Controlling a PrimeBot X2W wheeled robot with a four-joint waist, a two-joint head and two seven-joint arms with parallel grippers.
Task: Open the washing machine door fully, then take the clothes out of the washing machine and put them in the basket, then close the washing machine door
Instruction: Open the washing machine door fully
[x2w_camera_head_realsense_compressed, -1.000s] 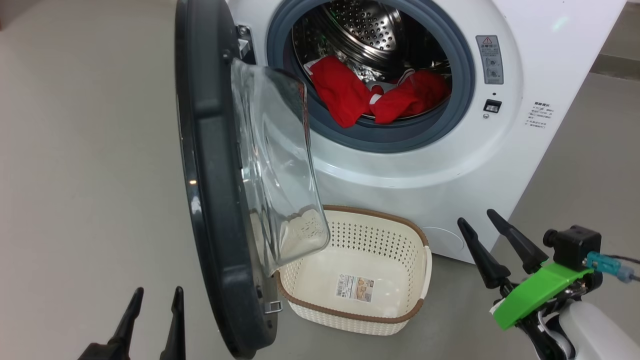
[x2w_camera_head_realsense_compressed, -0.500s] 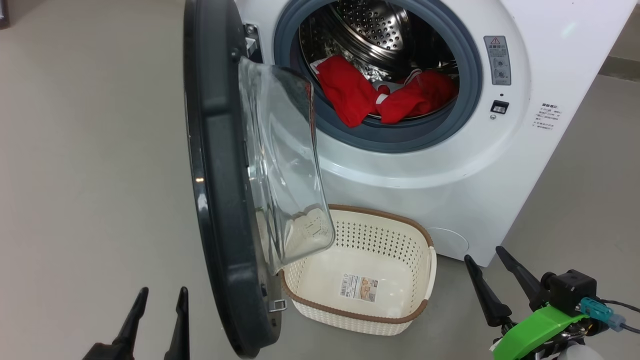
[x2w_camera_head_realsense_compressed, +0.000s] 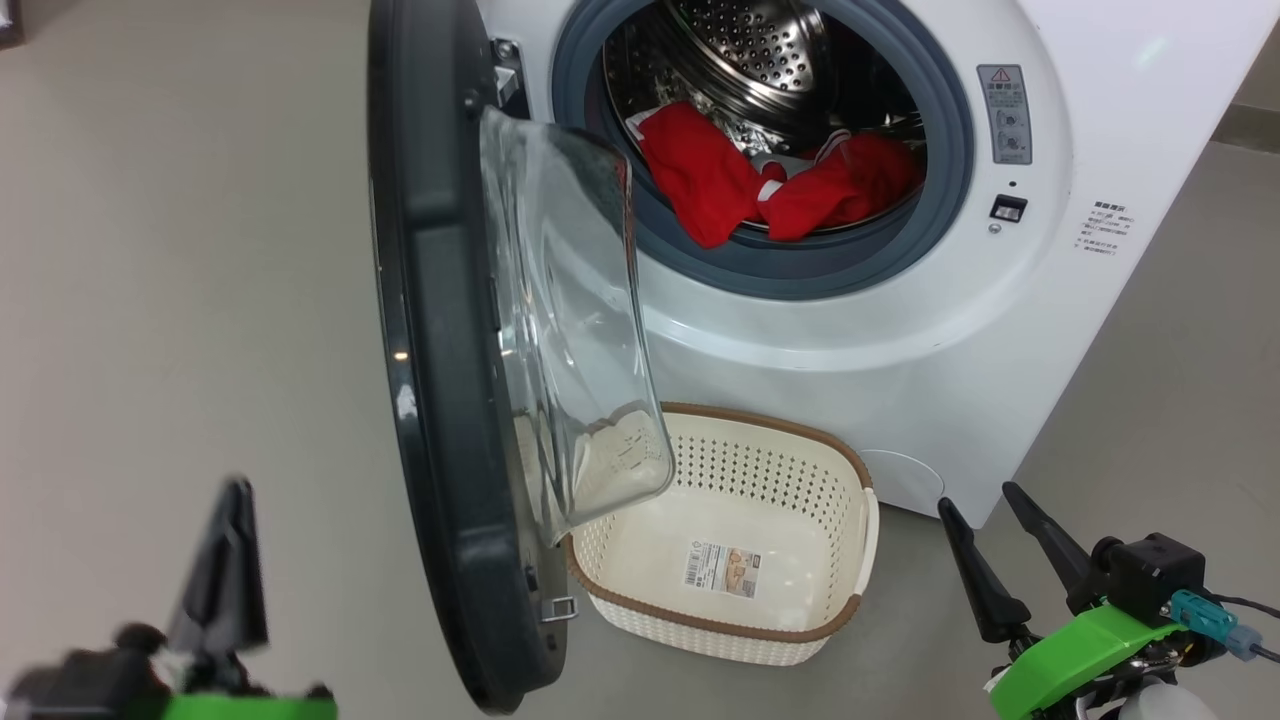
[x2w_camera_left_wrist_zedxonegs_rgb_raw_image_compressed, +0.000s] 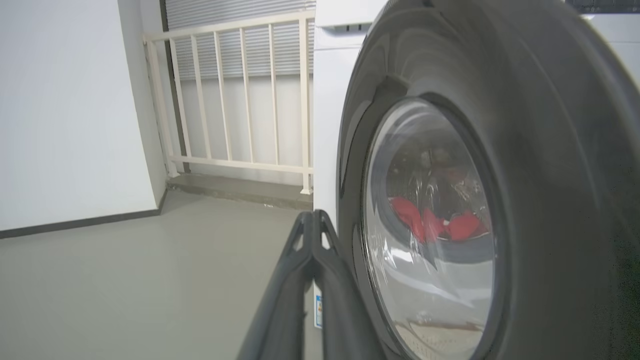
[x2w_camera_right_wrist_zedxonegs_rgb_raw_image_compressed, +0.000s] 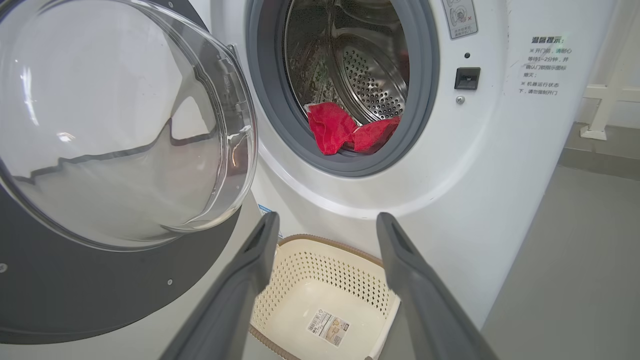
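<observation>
The white washing machine (x2w_camera_head_realsense_compressed: 900, 340) stands with its black-rimmed door (x2w_camera_head_realsense_compressed: 440, 380) swung out edge-on towards me, glass bowl facing right. Red clothes (x2w_camera_head_realsense_compressed: 770, 185) lie at the drum's front lip, also as red clothes (x2w_camera_right_wrist_zedxonegs_rgb_raw_image_compressed: 345, 131) in the right wrist view. The cream basket (x2w_camera_head_realsense_compressed: 860, 540) sits on the floor under the opening, with nothing in it. My left gripper (x2w_camera_head_realsense_compressed: 235, 500) is shut, blurred, at the lower left, left of the door; its joined fingertips (x2w_camera_left_wrist_zedxonegs_rgb_raw_image_compressed: 312, 220) sit just left of the door's outer face (x2w_camera_left_wrist_zedxonegs_rgb_raw_image_compressed: 540, 150). My right gripper (x2w_camera_head_realsense_compressed: 975, 500) stands open at the lower right, holding nothing.
Grey floor (x2w_camera_head_realsense_compressed: 180, 300) spreads left of the door and right of the machine. A cream railing (x2w_camera_left_wrist_zedxonegs_rgb_raw_image_compressed: 240, 100) and a white wall (x2w_camera_left_wrist_zedxonegs_rgb_raw_image_compressed: 65, 100) stand behind the machine's left side. A white post base (x2w_camera_right_wrist_zedxonegs_rgb_raw_image_compressed: 597, 132) sits far right.
My left gripper has shut and turned, with its green mount now in the head view. The head camera has shifted slightly; door, clothes and basket keep their places.
</observation>
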